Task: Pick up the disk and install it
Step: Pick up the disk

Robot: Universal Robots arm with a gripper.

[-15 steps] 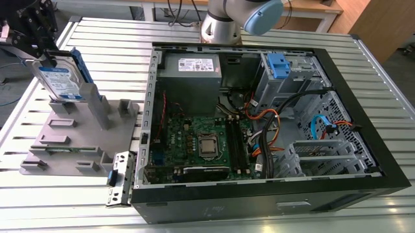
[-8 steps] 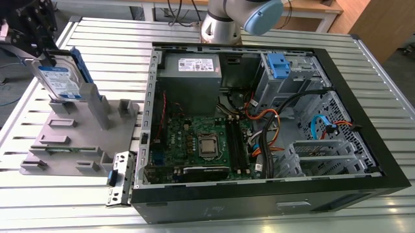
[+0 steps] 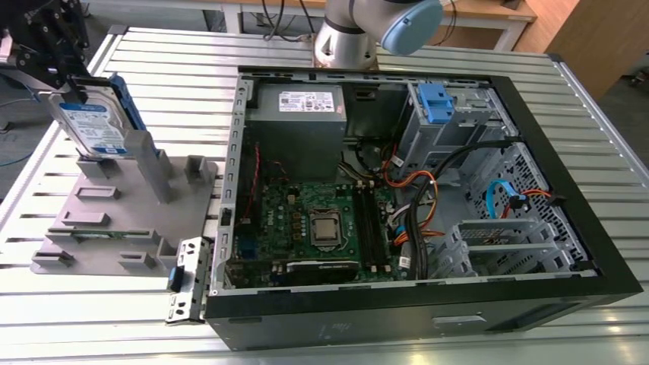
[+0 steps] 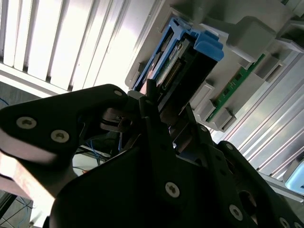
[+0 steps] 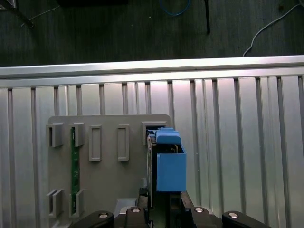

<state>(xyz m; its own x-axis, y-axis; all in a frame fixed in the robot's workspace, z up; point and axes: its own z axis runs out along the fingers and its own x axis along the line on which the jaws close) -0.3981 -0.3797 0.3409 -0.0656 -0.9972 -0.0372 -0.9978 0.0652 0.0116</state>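
Blue-framed disk upright in grey holder | gripper, partly cut off, clamps its top edge | disk's lower end hidden.

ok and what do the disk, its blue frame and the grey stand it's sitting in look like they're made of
The disk: bare silver metal casing with a dull sheen, plus a smooth white-and-blue label, likely paper or film.
The blue frame: moulded plastic, judging by the uniform matte colour and rounded tabs.
The grey stand: probably plastic, with flat matte grey, blocky slots and no metallic glint.
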